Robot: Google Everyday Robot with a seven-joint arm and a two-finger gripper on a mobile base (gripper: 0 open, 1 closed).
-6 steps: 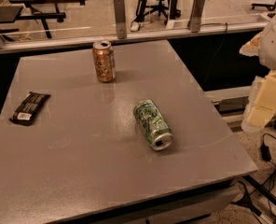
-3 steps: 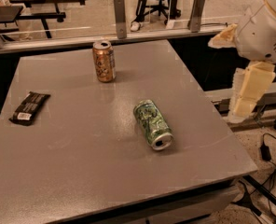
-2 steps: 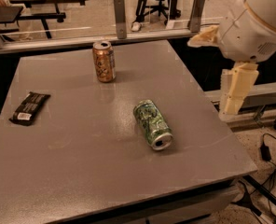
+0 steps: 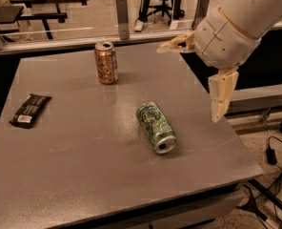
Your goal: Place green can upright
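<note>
The green can (image 4: 155,127) lies on its side near the middle of the grey table (image 4: 74,166), its silver top facing the front right. My gripper (image 4: 187,84) hangs above the table's right side, up and to the right of the can and not touching it. It is open and empty: one cream finger (image 4: 178,43) points left, the other finger (image 4: 222,95) points down.
An orange-brown can (image 4: 106,62) stands upright at the back of the table. A black snack packet (image 4: 30,109) lies near the left edge. The table's right edge runs just under the gripper. Chairs and desks stand behind a rail at the back.
The arm has swung in from the right and now reaches over the table's right side, closer to the green can. The cans and the packet have not moved.
</note>
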